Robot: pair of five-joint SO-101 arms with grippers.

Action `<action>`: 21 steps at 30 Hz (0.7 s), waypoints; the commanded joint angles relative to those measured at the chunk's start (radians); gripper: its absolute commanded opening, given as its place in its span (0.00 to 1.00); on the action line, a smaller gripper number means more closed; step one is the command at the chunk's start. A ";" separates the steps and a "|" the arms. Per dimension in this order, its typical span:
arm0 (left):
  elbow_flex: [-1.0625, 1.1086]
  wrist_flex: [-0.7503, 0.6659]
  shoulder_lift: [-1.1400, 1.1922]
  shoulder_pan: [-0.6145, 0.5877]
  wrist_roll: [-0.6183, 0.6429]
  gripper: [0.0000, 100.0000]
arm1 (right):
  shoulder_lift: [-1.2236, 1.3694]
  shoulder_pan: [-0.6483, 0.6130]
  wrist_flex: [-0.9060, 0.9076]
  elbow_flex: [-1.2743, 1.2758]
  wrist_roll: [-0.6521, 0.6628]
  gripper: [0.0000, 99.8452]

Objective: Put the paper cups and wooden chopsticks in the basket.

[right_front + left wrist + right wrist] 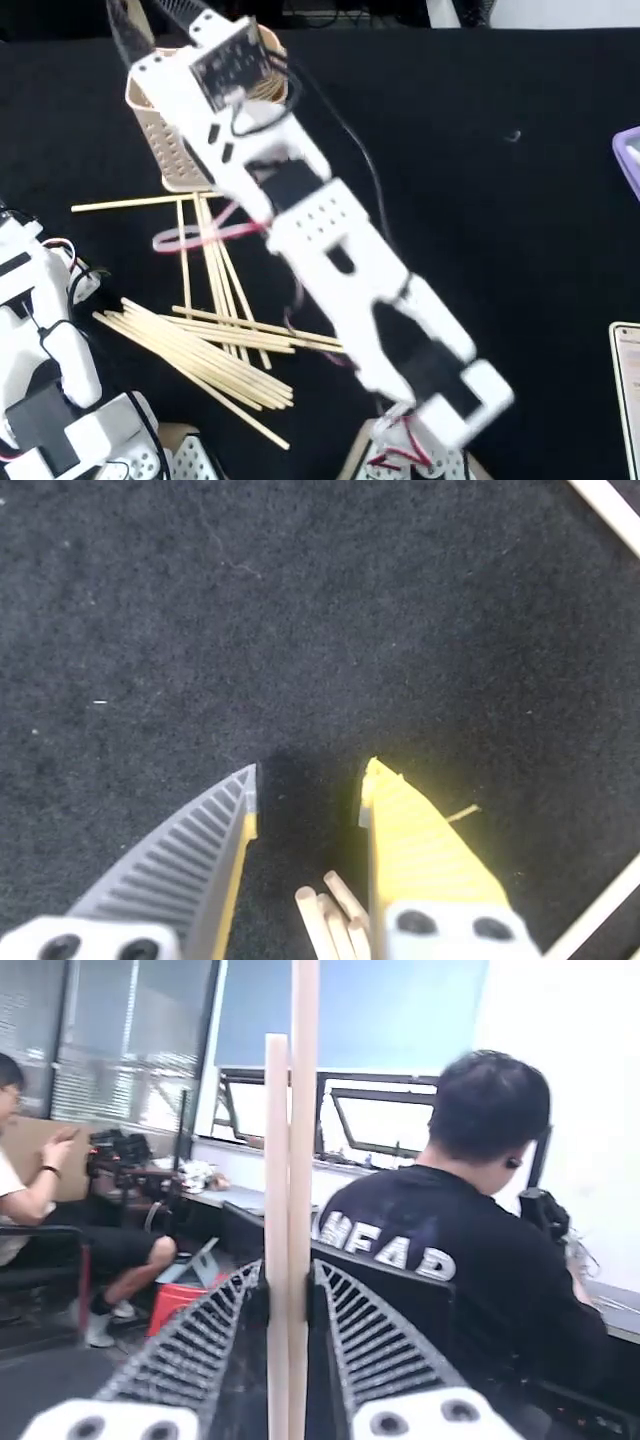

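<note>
Left gripper (308, 780): jaws spread, nothing grasped, hanging low over the black table (300, 610). A few cut stick ends (330, 920) show between the jaws near their root. Can't tell if they touch the jaws. In the high view the left arm (40, 380) sits at the near left corner.

Loose wooden chopsticks (200, 350) lie flat on the cloth just beyond it:
- One thick bundle has its long axis diagonal, from near-centre to left.
- A second fan (215, 270) points away from the arms toward the basket (165, 140).
- One single stick (140, 203) lies crosswise just in front of the basket.
- A pink cable loop from the right arm hangs over the fan.

The right arm (330, 250) stretches from the near edge diagonally to the far left, with its wrist over the basket. Right gripper (288, 1270): clenched on a held pair of chopsticks (290, 1160). The pair runs parallel, side by side, long axis along the jaws and sticking out past the tips.

The basket is beige with slotted walls, at far left. Its contents are mostly hidden by the arm. Tan strands (268, 90) show at the rim, can't tell what they are.

A purple object (628, 160) and a white card (626, 370) sit at the right edge. The card's print is too small to read.
</note>
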 commanded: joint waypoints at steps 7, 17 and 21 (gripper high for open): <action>-0.004 -0.009 -0.015 -0.010 0.003 0.18 | 0.341 0.087 0.110 -0.383 -0.006 0.01; 0.015 -0.009 -0.021 -0.012 0.003 0.18 | 0.441 0.092 0.222 -0.395 -0.161 0.01; 0.015 -0.009 -0.017 -0.008 0.003 0.18 | 0.414 0.084 0.413 -0.404 -0.163 0.11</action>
